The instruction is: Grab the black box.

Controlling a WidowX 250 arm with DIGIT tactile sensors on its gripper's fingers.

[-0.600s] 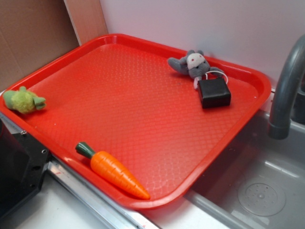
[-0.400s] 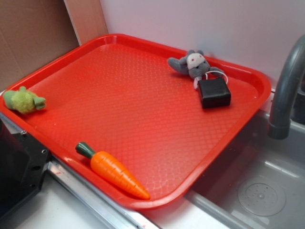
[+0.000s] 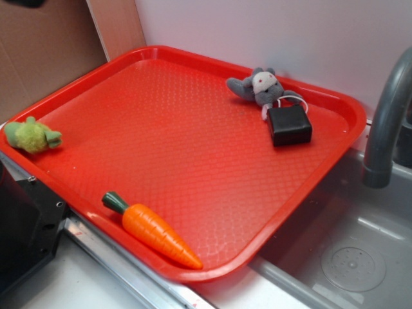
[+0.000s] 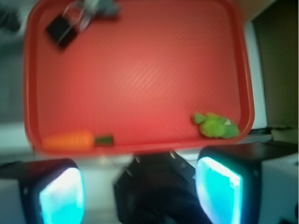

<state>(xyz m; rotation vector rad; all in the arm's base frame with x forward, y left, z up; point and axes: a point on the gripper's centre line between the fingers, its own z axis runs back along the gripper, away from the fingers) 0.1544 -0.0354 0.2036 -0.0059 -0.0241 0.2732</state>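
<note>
Because the black box (image 3: pixel 290 125) sits at the far right corner of the red tray (image 3: pixel 161 51), the pincer (image 4: pixel 140 191) has the whole tray to cross before it can reach it. In the wrist view the box (image 4: pixel 60 32) shows small at the top left, while the pincer hangs over the opposite rim with its two glowing pads well apart, so it is open and holds nothing. The box lies flat, roughly square, turned strongly askew to the tray's edges, so neither axis looks clearly longer. A grey plush toy (image 3: pixel 259 85) touches the box on its far side, and a thin white loop (image 3: pixel 293 100) rests against its top edge; both crowd that side and could be caught in a careless closing. The near and right faces look free. Well apart are an orange carrot (image 3: pixel 154 232) at the near rim and a green plush (image 3: pixel 31 135) at the left rim. A grey faucet (image 3: pixel 386 122) rises over the sink (image 3: pixel 347 257) just beyond the box's corner.
</note>
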